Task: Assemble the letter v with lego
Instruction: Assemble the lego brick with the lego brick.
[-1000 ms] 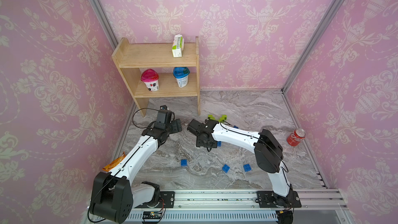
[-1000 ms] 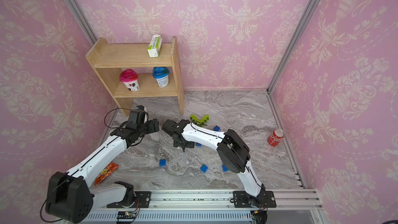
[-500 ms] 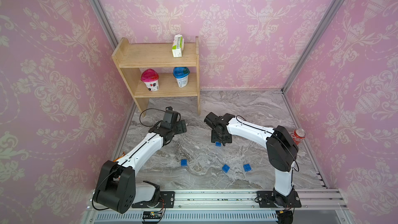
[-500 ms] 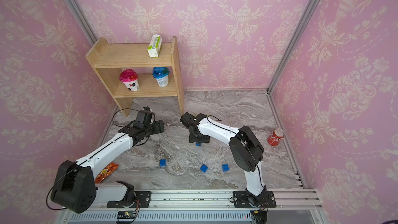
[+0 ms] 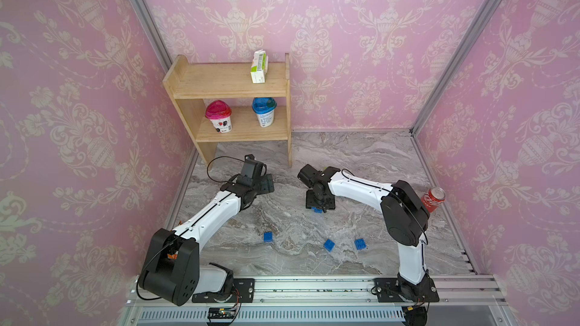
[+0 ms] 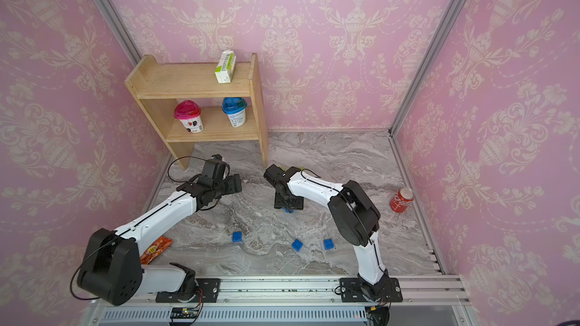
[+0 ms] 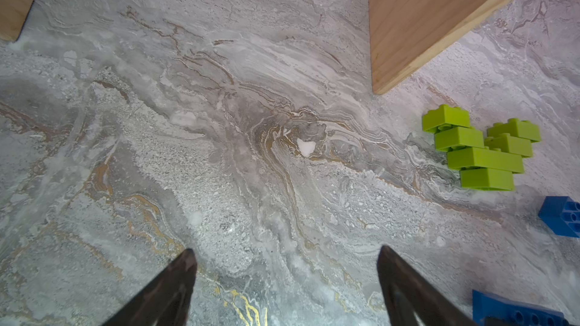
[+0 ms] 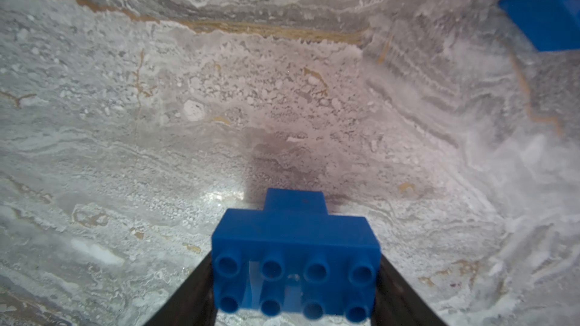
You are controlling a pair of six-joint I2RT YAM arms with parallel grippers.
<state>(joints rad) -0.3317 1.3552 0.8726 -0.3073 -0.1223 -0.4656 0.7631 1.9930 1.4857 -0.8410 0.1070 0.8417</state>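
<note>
Top views, right gripper: the right gripper (image 5: 320, 204) points down, low over the marble table (image 5: 376, 158), out in front of the wooden shelf (image 5: 232, 114). A sliver of the blue lego pair (image 5: 317, 210) shows beneath it.
Top views, left gripper: the left gripper (image 5: 265, 183) hangs nearer the shelf's foot, with nothing in it.
Top views, spare lego: three loose blue bricks (image 6: 237, 237) (image 6: 296, 244) (image 6: 328, 243) lie apart from one another, much farther from the shelf than either gripper.
Left wrist, left gripper: its fingers (image 7: 179, 277) are spread wide over bare marble and grasp nothing.
Left wrist, green lego: a lime-green lego figure (image 7: 480, 155), stepped rows already pressed together, lies on its side just beside the shelf's foot. A single blue brick (image 7: 561, 216) lies just beyond it.
Right wrist, right gripper: its fingers are closed partway on the two ends of the long brick of the blue lego pair (image 8: 295, 236). A smaller brick is joined beyond it, close over the marble.
Step in hand: probably building up the blue piece, with the green figure looking finished.
Next move: likely set the pair down on the marble about where it is now, open the right gripper to let go, then close it again.
</note>
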